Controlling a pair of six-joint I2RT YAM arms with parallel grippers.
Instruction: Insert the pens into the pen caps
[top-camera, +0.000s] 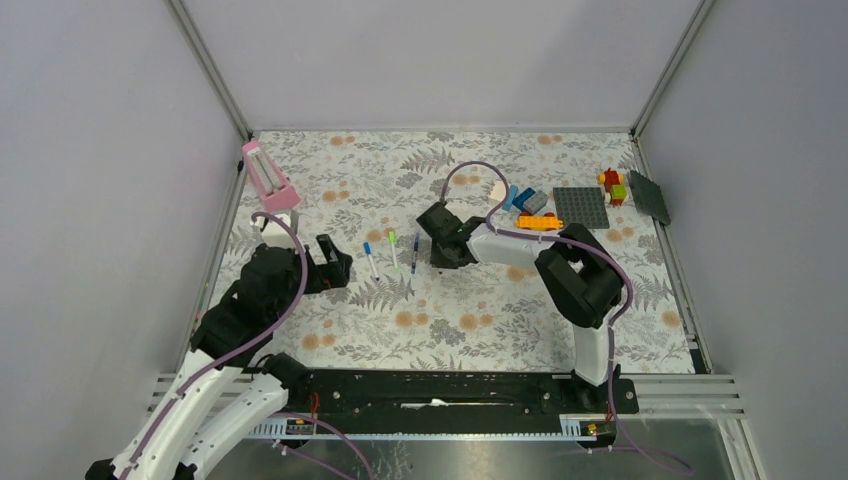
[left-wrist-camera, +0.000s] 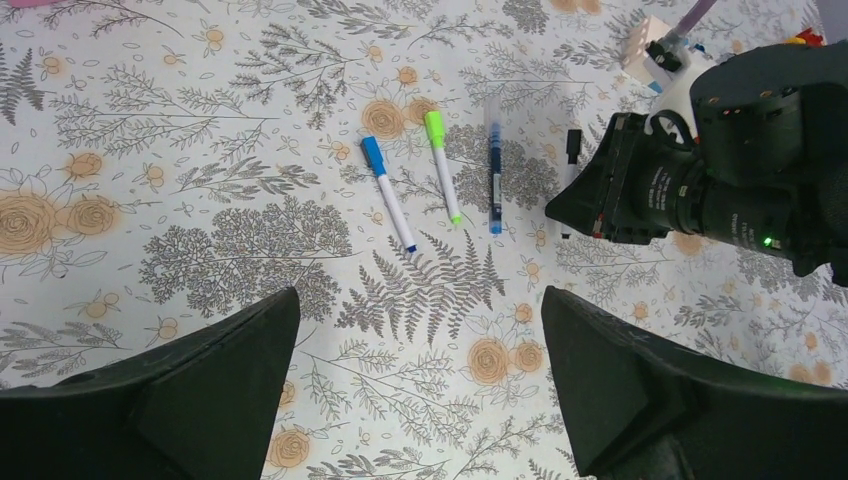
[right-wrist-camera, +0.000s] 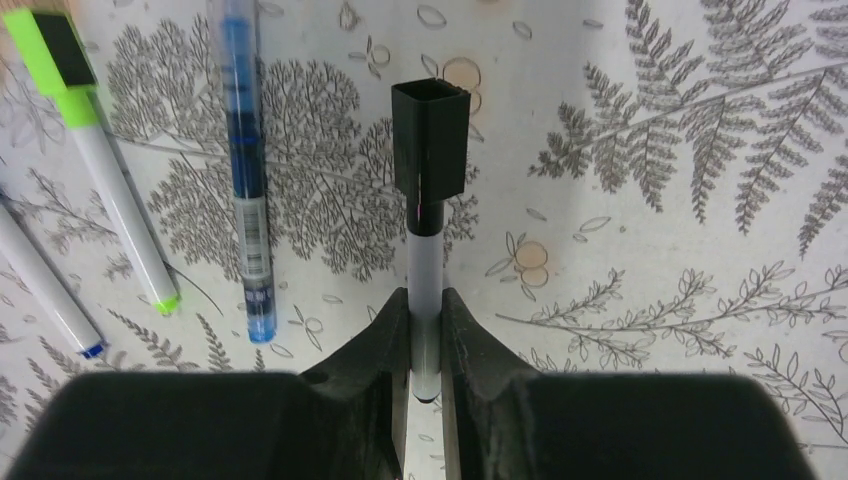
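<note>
At near left, left gripper (left-wrist-camera: 420, 300) released, fingers (left-wrist-camera: 200, 400) spread wide and holding nothing, hovering over the flower-printed table (top-camera: 450, 330) just left of the pens. Past its fingertips, three pens flat on the table in a loose row, close together without touching, capped ends pointing far. At the left of the row, first white pen (left-wrist-camera: 392, 205) with a light blue cap (left-wrist-camera: 372, 153) on it. Beside it, second white pen (left-wrist-camera: 446, 180) with a green cap (left-wrist-camera: 434, 125) on it. Right of that, dark blue pen (left-wrist-camera: 494, 175), far end pale and see-through, capped or not impossible to tell. Just right of the row, right gripper (right-wrist-camera: 427, 320) clenched on the barrel of the third white pen (right-wrist-camera: 424, 260), gripped near the tail end, black cap (right-wrist-camera: 430, 150) seated on the far end and clear of the fingers. Resting on the table or raised just off it: cannot tell. Farther back at right, toy bricks (top-camera: 530, 205) beside a grey baseplate (top-camera: 582, 207), well apart from the pens. At far left, a pink object (top-camera: 268, 172) by the table's edge.
</note>
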